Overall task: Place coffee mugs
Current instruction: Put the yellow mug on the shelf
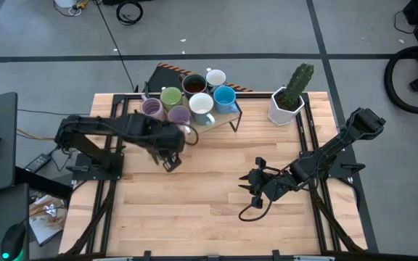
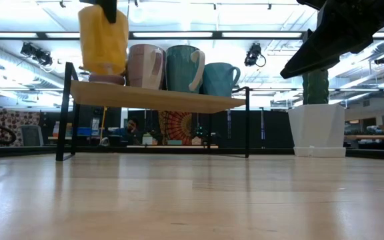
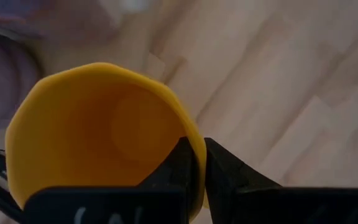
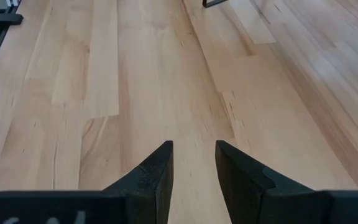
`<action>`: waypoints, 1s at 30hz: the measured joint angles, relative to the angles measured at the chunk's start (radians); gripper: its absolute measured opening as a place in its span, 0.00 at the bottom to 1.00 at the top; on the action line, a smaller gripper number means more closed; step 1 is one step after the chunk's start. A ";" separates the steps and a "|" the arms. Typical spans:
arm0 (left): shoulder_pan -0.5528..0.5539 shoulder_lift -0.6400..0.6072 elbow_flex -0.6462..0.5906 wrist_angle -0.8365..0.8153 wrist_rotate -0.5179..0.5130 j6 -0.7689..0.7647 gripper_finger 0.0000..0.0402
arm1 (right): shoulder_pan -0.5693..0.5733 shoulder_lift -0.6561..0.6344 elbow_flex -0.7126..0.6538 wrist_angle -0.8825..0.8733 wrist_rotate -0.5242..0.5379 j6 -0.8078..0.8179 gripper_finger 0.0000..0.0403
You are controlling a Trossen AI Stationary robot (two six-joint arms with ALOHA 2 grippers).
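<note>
Grey floor (image 1: 267, 29) (ceiling strip lights (image 2: 259, 35))

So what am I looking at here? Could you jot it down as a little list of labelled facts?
Setting: pale wooden table with two dark robot arms
Shelf: small wooden rack on black metal legs, carrying several ceramic mugs
Left pincer: shut on the rim of an orange ceramic mug, beside the rack's left end
Orange mug's height: its base looks about level with the rack's top
Right pincer: empty, jaws slightly apart, over bare table
Also present: green cactus in a white hexagonal pot, right of the rack
</note>
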 joint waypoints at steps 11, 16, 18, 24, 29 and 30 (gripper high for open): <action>0.105 0.008 0.000 -0.052 0.000 0.054 0.07 | 0.001 0.000 0.000 0.001 -0.003 0.000 0.31; 0.124 0.009 0.000 -0.056 0.000 0.056 0.07 | 0.001 0.000 0.000 0.001 -0.008 0.000 0.31; 0.130 0.012 0.000 -0.052 -0.002 0.056 0.07 | 0.001 0.000 0.000 0.004 -0.015 0.000 0.31; 0.131 0.037 -0.001 -0.073 -0.030 0.073 0.07 | 0.001 0.000 0.000 0.009 -0.024 0.000 0.31; 0.136 0.048 -0.001 -0.072 -0.041 0.082 0.09 | 0.001 0.000 0.000 0.020 -0.024 -0.008 0.31; 0.137 0.049 -0.001 -0.073 -0.041 0.081 0.10 | 0.001 0.000 0.000 0.023 -0.024 -0.009 0.31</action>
